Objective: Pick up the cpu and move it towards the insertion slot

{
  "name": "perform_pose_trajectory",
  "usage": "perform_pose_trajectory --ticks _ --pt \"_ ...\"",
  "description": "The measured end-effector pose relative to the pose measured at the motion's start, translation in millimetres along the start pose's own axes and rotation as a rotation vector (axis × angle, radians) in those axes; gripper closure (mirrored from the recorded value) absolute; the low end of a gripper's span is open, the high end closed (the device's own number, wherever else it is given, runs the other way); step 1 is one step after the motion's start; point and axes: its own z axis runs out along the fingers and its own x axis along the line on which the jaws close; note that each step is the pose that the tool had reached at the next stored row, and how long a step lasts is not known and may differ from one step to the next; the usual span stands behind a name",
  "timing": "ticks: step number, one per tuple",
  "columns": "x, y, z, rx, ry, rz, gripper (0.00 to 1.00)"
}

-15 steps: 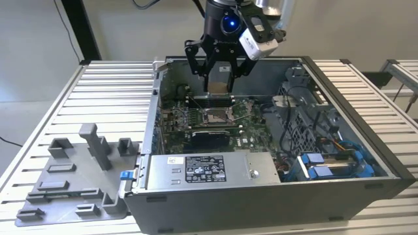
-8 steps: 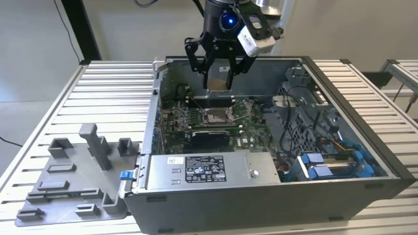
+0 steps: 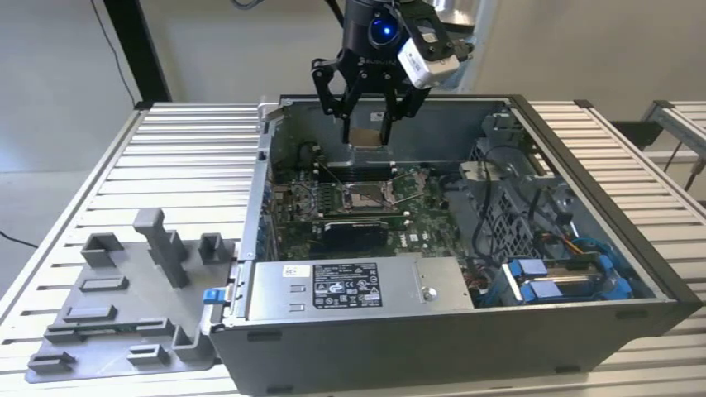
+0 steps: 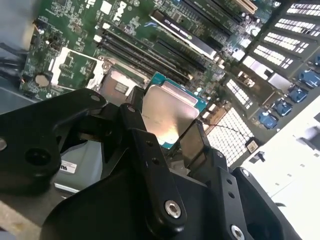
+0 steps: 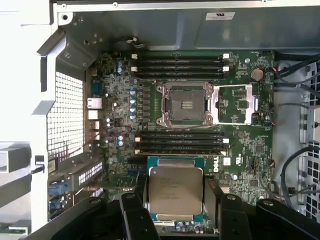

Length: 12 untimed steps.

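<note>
On the slatted metal bench (image 3: 88, 182) I see the open computer case (image 3: 574, 165). My gripper (image 3: 368, 112) pinches the cpu (image 5: 176, 196) by opposite edges, flat, above the motherboard; the insertion slot (image 5: 186, 104) lies beyond it, past the memory slots (image 5: 180, 142).

Counter (image 3: 165, 141): ribbed silvery slats, running across the whole frame in the exterior view. Open PC case (image 3: 441, 331) sits on it, centre to that view's right. Grey tray (image 3: 121, 306) with upright posts lies flat on the slats just beside the case, on that view's left, near the front edge.
</note>
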Motion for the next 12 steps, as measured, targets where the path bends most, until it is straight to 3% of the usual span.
perform_pose_trajectory --ticks 5,12 --pt "-0.5 7.1 1.1 0.0000 0.0000 0.000 1.00" --pt "-6.4 14.7 2.0 0.0000 0.0000 0.000 1.00"
